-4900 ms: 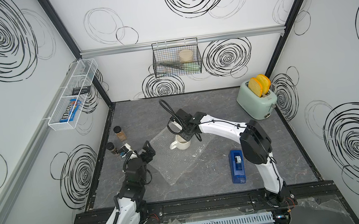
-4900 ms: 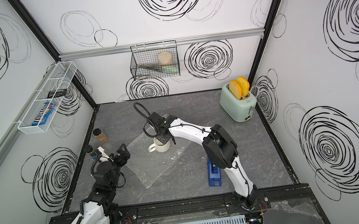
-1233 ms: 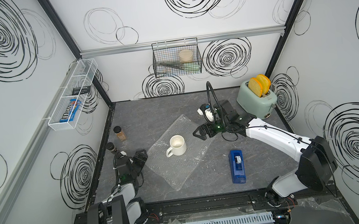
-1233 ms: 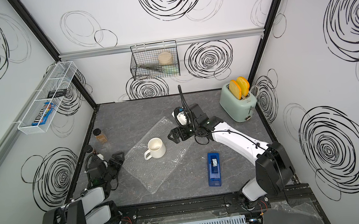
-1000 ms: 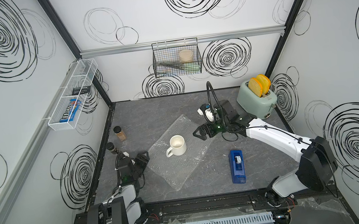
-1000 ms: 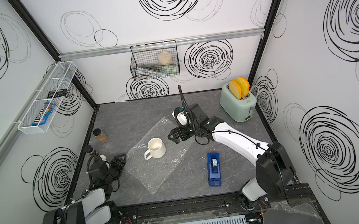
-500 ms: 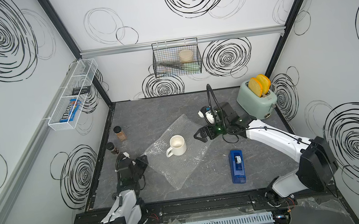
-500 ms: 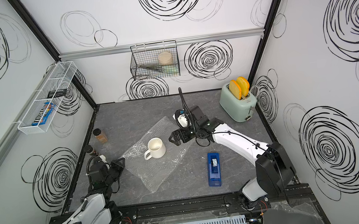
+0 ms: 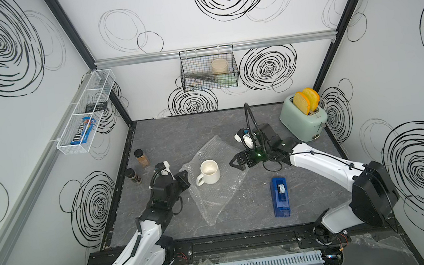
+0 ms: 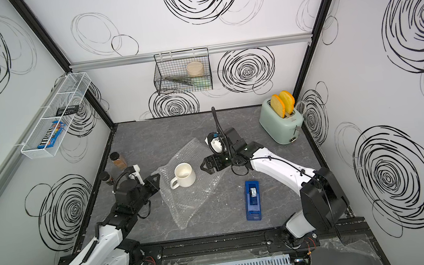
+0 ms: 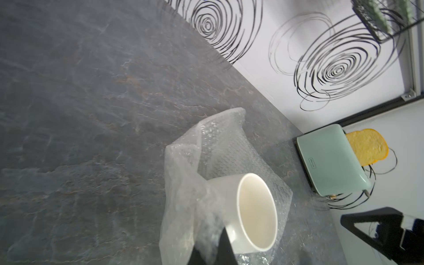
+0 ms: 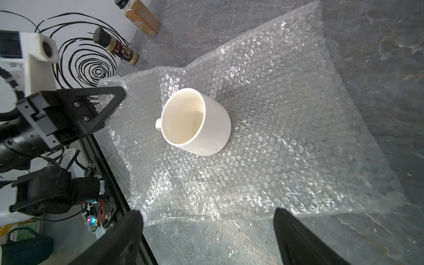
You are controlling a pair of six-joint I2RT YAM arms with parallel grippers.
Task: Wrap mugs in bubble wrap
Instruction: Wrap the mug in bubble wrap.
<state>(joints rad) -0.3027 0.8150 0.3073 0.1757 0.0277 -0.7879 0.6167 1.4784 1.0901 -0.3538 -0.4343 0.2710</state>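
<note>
The cream-white glossy ceramic mug with a loop handle [image 9: 209,172] stood upright, mouth up, near the middle of the clear rectangular bubble wrap sheet [image 9: 215,201], which lay on the grey stone-look tabletop [image 9: 177,132]. Its handle pointed toward the left arm's side. The left gripper [image 9: 184,175] was clenched on the sheet's near corner beside that handle. In the right wrist view its black fingers [image 12: 115,96] pinched the plastic where it rose off the table, and in the left wrist view the raised fold [image 11: 183,183] stood against the mug's wall. The right gripper [image 9: 234,163] hung released with its jaws spread wide, just off the opposite edge of the sheet and gripping nothing. The blue tape dispenser [image 9: 280,196] lay untouched, apart from the sheet. The step in hand looked like the first fold: one corner was taken and lifted, and nothing yet covered the mug's mouth or its far side. The next move probably called for carrying the pinched corner up and over the rim toward the right gripper without dragging or tipping the mug. The thin film could slip or spring back, so the free gripper would likely need to steady the mug or pin the far edge.
</note>
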